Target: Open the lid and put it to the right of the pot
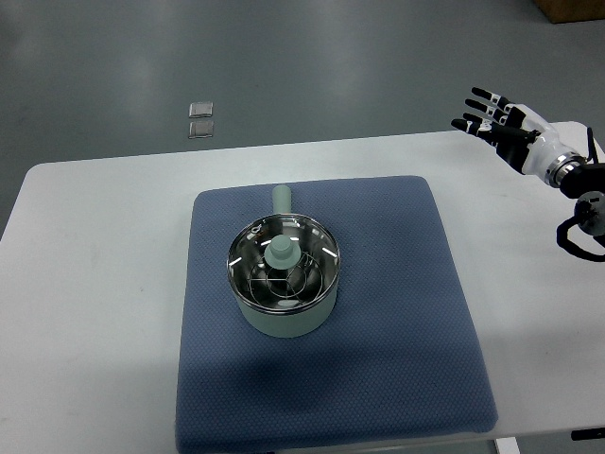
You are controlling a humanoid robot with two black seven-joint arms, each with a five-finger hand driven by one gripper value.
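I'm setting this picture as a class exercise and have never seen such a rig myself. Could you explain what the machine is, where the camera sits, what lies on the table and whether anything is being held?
There is one picture, taken by a camera on the robot that looks steeply down at its work. The robot is a humanoid with two arms ending in hands. Only the right hand shows, coming in from the right edge, its fingers spread and holding nothing. The left hand is out of view.

On the white table lies a blue mat. On the mat stands a pale green pot with its handle pointing away from the robot. A glass lid with a green knob is still on the pot, untouched.
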